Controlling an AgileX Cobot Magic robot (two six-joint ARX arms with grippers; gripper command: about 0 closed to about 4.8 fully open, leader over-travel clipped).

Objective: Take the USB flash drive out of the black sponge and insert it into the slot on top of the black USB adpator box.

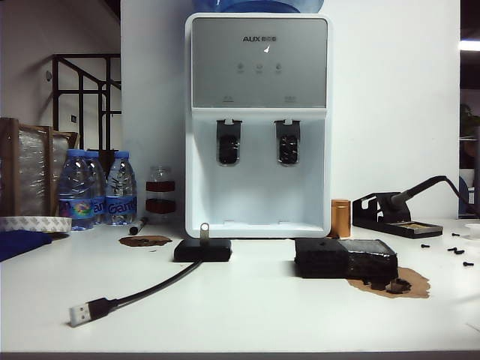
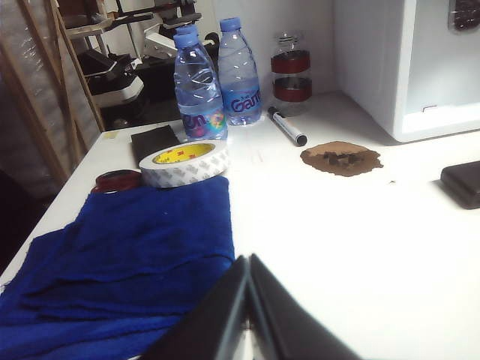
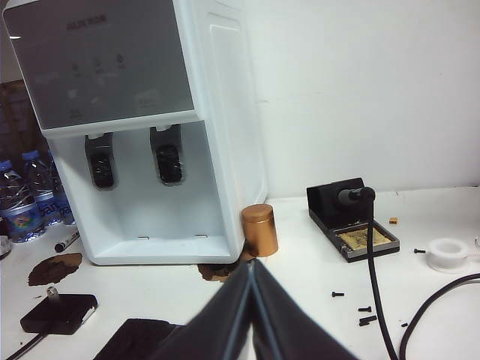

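Observation:
The small silver USB flash drive (image 1: 204, 229) stands upright in the top of the black USB adpator box (image 1: 202, 250), left of centre on the white table; both also show in the right wrist view as drive (image 3: 52, 292) and box (image 3: 58, 313). The box's cable ends in a silver plug (image 1: 81, 313). The black sponge (image 1: 345, 257) lies to the right of the box, with nothing sticking out of it. Neither arm appears in the exterior view. My left gripper (image 2: 249, 259) is shut and empty above a blue cloth's edge. My right gripper (image 3: 253, 262) is shut and empty, hanging near the sponge (image 3: 142, 337).
A white water dispenser (image 1: 257, 127) stands behind the box and sponge. Water bottles (image 1: 97, 187), a tape roll (image 2: 184, 163) and the blue cloth (image 2: 127, 262) crowd the left. A copper cylinder (image 1: 340, 217), a soldering stand (image 1: 396, 216), loose screws (image 1: 457, 251) and brown stains (image 1: 145, 241) lie around.

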